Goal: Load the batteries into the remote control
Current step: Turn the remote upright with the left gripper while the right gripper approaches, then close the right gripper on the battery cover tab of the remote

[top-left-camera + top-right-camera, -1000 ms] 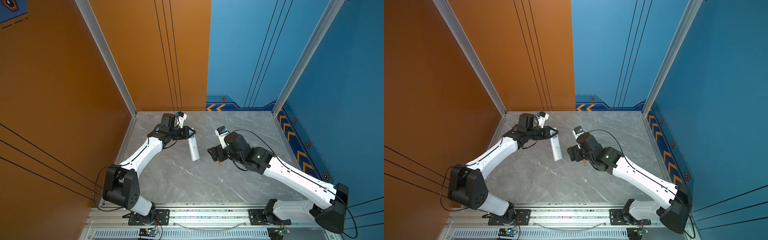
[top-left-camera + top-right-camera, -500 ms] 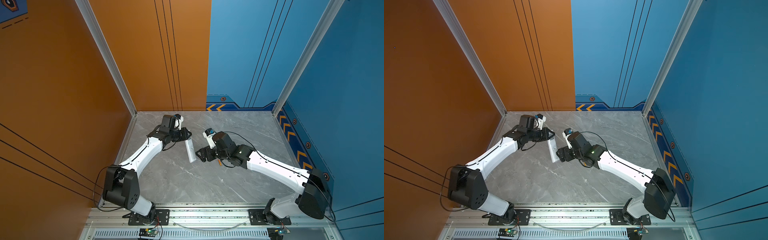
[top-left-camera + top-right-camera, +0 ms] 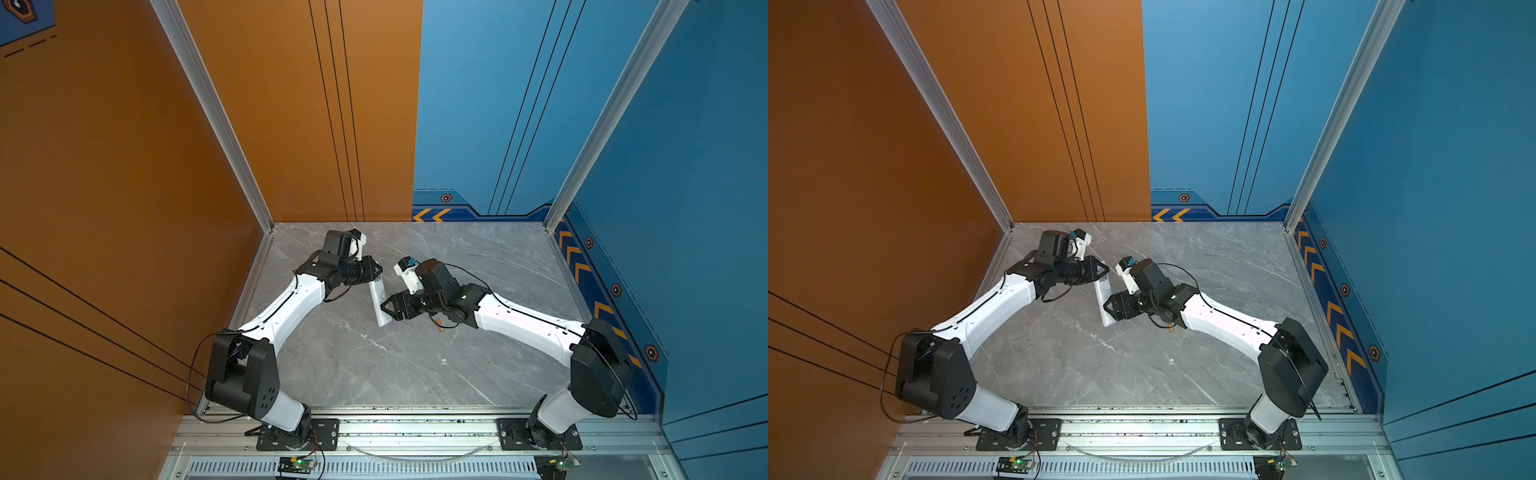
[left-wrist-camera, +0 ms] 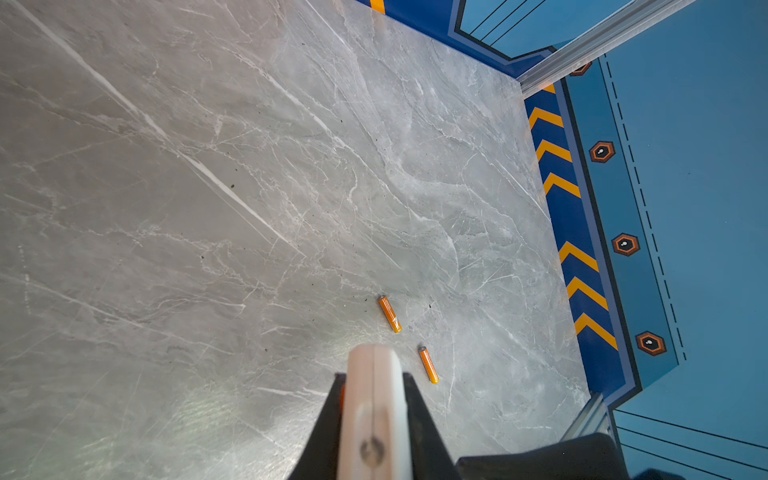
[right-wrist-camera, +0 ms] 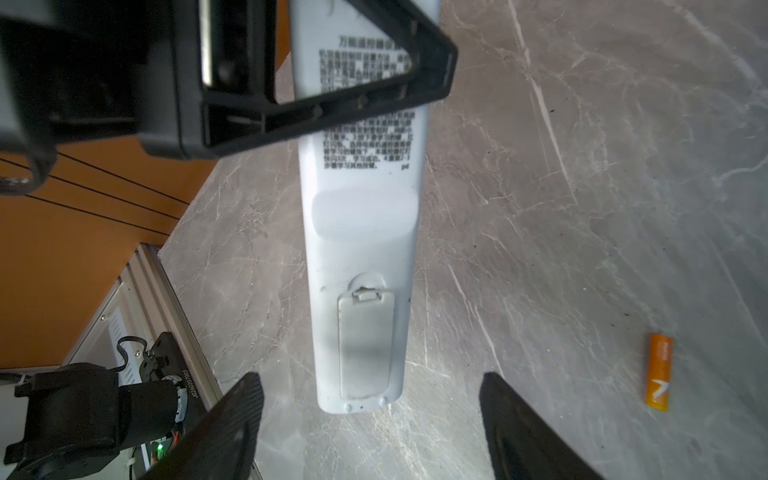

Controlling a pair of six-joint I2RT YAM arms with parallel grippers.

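remote control [image 5: 359, 266] held back-up over the table, cover [image 5: 365, 343] still on

its long axis runs near to far: the near end sits between the spread jaws of the right gripper [image 5: 370, 415], closer to it; batteries [image 4: 390, 313] lie right; at the far end the left gripper [image 3: 376, 272] pinches it.

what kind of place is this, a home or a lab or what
Most likely a robot test cell, not a home: two arms bolted to an aluminium rail, a grey marble-look tabletop, and printed orange and blue wall panels boxing it in like a booth.
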